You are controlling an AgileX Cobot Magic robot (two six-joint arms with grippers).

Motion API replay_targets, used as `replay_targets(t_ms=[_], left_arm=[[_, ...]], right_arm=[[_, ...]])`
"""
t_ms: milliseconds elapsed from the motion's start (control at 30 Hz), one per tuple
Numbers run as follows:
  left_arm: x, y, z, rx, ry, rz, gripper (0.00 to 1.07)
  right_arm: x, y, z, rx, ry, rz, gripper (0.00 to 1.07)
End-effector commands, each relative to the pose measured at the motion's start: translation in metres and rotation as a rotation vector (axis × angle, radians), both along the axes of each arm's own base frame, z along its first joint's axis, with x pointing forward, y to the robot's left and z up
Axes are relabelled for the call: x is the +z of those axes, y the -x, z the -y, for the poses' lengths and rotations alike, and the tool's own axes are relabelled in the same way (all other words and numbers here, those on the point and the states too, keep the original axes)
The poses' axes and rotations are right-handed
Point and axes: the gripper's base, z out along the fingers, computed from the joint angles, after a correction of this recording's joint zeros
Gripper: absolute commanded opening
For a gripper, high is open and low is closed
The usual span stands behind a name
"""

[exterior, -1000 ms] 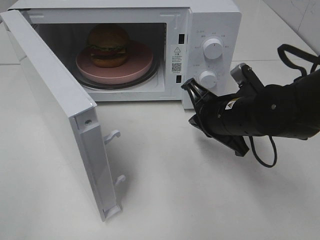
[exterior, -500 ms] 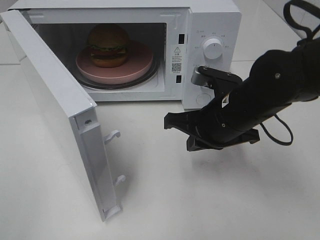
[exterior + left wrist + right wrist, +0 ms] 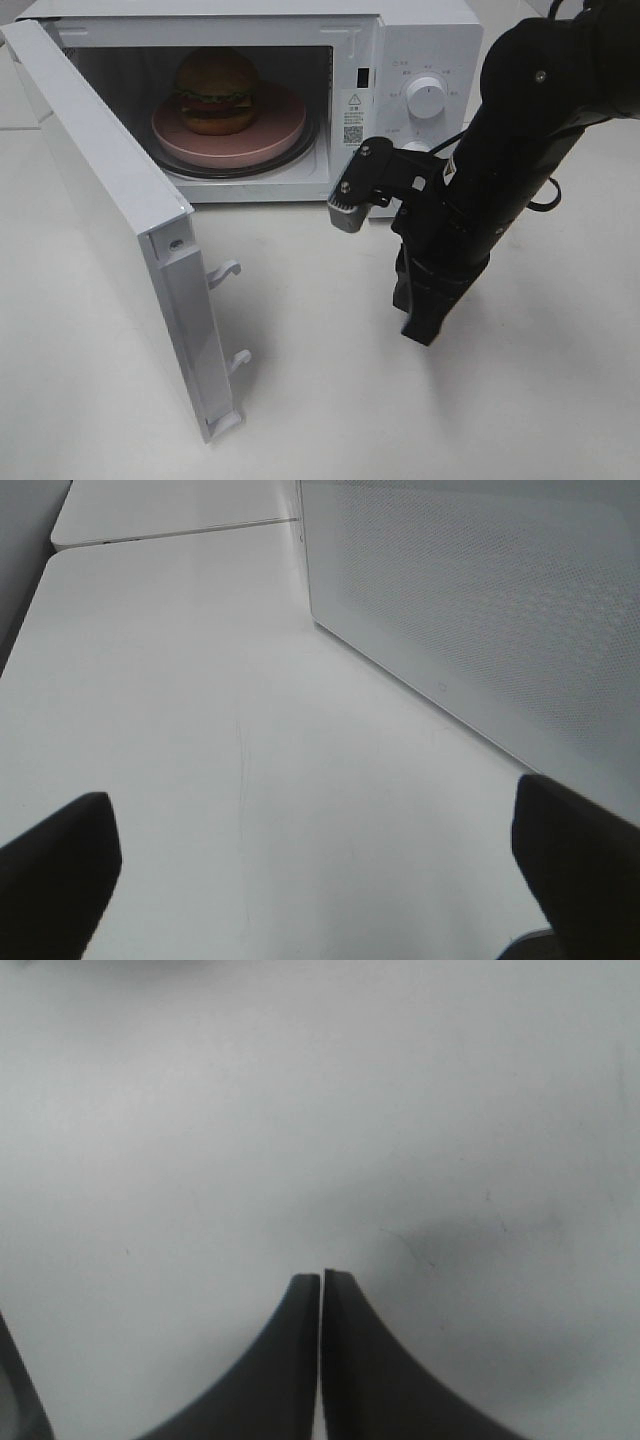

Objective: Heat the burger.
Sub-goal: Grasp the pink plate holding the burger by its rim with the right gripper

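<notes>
Golden-brown and upright, bun uppermost, the burger point(image 3: 216, 90) sits on the pink plate point(image 3: 270, 135) inside the open microwave point(image 3: 420, 40), while the right end effector point(image 3: 418, 332) points down at the counter point(image 3: 330, 400), closed and empty, and the left end effector point(image 3: 320, 865) gapes wide, holding nothing.

The exterior high camera looks down from above the near edge of the white bench point(image 3: 300, 400), facing the far side, and takes in the white boxy microwave point(image 3: 430, 40) with its door point(image 3: 110, 220) swung open to the left. The left wrist camera sits low and close over the bench point(image 3: 200, 730), facing along it past a white perforated panel point(image 3: 480, 610). The right wrist camera points straight down at bare bench point(image 3: 200, 1110) from very near. All three views share the bench surface.
</notes>
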Motion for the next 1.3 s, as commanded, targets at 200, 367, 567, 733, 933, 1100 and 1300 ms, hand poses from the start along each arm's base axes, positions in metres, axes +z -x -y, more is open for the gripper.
replay_targets(t_ms=[200, 367, 567, 733, 933, 1100, 1300], left_arm=[[0.0, 0.002, 0.0, 0.003, 0.006, 0.03, 1.0], [0.0, 0.002, 0.0, 0.003, 0.006, 0.03, 1.0], [0.0, 0.002, 0.0, 0.003, 0.006, 0.03, 1.0], [0.0, 0.002, 0.0, 0.003, 0.006, 0.03, 1.0], [0.0, 0.002, 0.0, 0.003, 0.006, 0.03, 1.0], [0.0, 0.002, 0.0, 0.003, 0.006, 0.03, 1.0], [0.0, 0.002, 0.0, 0.003, 0.006, 0.03, 1.0]], right_arm=[[0.005, 0.002, 0.002, 0.374, 0.058, 0.065, 0.15], [0.004, -0.001, 0.006, 0.418, 0.119, 0.092, 0.47], [0.004, -0.004, 0.009, 0.444, 0.154, 0.127, 0.92], [0.008, -0.009, 0.011, 0.481, 0.203, 0.16, 1.0], [0.028, -0.024, 0.007, 0.514, 0.245, 0.252, 0.98], [0.042, -0.032, -0.006, 0.575, 0.268, 0.341, 0.96], [0.054, -0.042, -0.032, 0.629, 0.257, 0.448, 0.96]])
